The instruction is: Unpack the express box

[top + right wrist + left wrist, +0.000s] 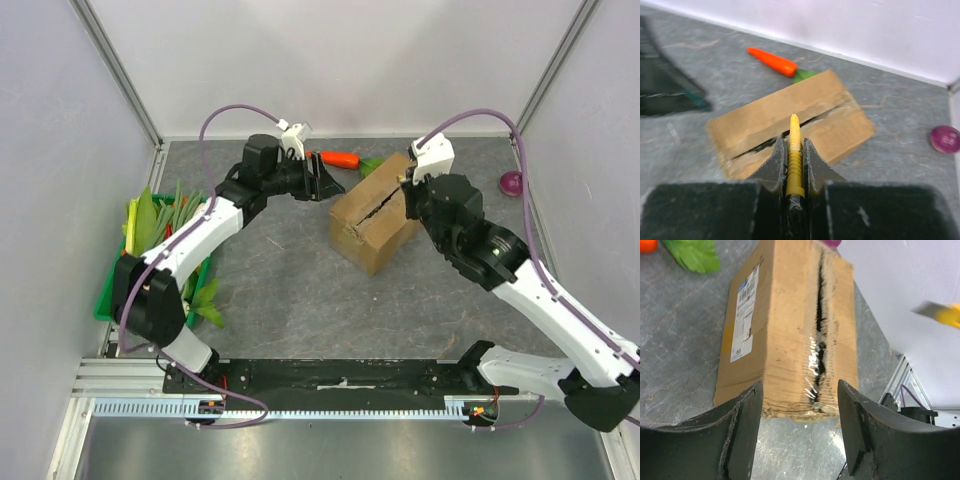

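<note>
Slim yellow ridged plastic tool (pixel 794 127) clamped between the black fingers of the right gripper (pixel 794 142), above a brown corrugated cardboard box (pixel 765 115).

The tool is seen pointing away from the camera, its tip lying over the dark, ragged slit that is cut along the box's top between two flaps; whether the cardboard is touched cannot be told. The box is set at an angle on the grey stone-patterned table (pixel 900 170). Just beyond it an orange carrot (pixel 772 61) with a green leafy end is laid near the white wall (pixel 840 25). A small round purple object (pixel 945 138) is seen well apart at the right, and a dark blurred shape (pixel 665 85) at the left edge.
</note>
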Robot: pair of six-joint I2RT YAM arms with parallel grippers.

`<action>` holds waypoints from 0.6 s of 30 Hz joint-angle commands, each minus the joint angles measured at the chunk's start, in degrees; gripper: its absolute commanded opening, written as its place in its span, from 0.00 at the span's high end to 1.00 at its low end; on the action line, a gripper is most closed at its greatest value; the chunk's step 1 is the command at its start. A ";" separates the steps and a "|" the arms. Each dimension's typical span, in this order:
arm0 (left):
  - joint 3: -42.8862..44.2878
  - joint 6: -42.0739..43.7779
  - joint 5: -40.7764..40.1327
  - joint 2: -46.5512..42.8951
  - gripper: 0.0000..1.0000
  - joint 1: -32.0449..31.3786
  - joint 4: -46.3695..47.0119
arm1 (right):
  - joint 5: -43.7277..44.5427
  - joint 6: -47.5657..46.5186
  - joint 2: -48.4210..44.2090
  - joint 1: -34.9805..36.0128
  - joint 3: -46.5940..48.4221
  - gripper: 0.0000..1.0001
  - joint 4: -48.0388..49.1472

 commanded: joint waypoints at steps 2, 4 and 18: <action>0.12 0.36 -5.46 -8.02 0.36 0.16 -0.19 | 1.71 0.78 6.56 -10.72 3.70 1.00 3.75; -1.47 0.44 -10.01 -10.21 0.43 0.16 -2.57 | 0.30 1.04 9.71 -16.07 3.88 1.00 3.83; -13.61 -3.51 -5.74 -8.30 0.58 -0.55 -3.89 | -19.02 -0.36 25.90 -36.49 2.82 1.00 13.50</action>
